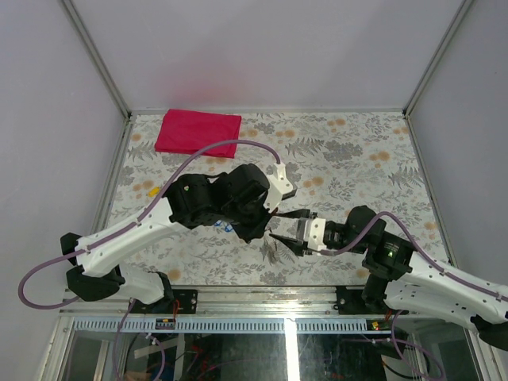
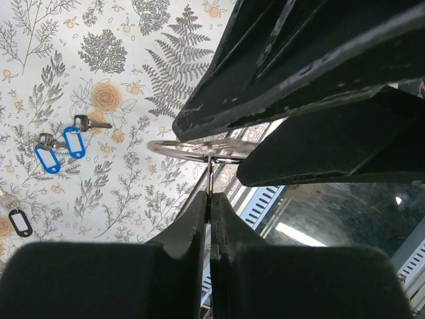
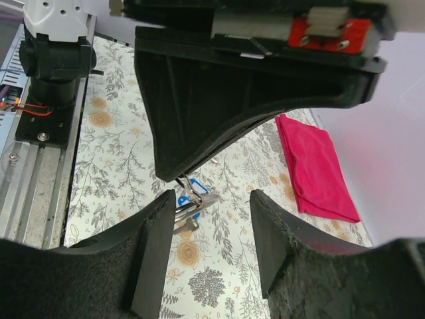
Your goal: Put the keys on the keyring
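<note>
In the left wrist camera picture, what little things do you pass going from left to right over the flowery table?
dark-rimmed tag → first blue key → second blue key → silver keyring, pinched in the left tool

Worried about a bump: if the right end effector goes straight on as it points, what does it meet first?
Probably the keyring, pinched by the shut left end effector, just ahead of the open right end effector; depth is unclear.
</note>
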Tool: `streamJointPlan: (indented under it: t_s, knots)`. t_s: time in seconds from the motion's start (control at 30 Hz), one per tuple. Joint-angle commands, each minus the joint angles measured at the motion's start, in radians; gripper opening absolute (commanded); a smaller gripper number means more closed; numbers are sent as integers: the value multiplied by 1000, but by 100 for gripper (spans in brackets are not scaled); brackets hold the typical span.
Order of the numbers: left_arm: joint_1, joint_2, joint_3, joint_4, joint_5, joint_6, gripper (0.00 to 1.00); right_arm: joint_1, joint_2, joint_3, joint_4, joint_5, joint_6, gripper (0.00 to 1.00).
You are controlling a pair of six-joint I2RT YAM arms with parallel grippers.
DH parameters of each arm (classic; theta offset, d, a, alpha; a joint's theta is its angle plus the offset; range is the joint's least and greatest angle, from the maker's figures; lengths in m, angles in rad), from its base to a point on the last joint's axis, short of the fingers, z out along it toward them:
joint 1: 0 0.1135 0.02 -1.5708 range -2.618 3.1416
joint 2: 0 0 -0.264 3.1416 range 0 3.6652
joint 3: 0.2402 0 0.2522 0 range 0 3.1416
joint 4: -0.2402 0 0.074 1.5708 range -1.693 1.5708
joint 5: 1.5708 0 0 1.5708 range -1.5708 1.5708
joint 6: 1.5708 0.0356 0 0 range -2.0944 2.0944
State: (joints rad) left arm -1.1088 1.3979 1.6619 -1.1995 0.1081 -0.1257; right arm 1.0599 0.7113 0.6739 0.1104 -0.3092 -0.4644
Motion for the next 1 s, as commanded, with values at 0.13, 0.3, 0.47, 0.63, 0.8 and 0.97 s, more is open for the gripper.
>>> streamJointPlan:
  t_s: [0.13, 0.3, 0.47, 0.63, 0.8, 0.97]
  knots:
    - [8, 6, 47, -18, 25, 15, 0, 42, 34, 20, -2, 9, -93, 56]
    - [8, 17, 46, -19, 33, 14, 0, 47, 48, 24, 10, 29, -150, 56]
    - [8, 22, 50, -20, 41, 15, 0, 53, 59, 16, 10, 64, -244, 55]
    - [9, 23, 52, -20, 34, 11, 0, 64, 53, -6, 21, 95, -326, 51]
    - [10, 26, 52, -17, 37, 9, 0, 76, 47, -13, 32, 125, -365, 44]
    - [9, 31, 60, -17, 37, 8, 0, 88, 51, -22, 32, 122, -390, 42]
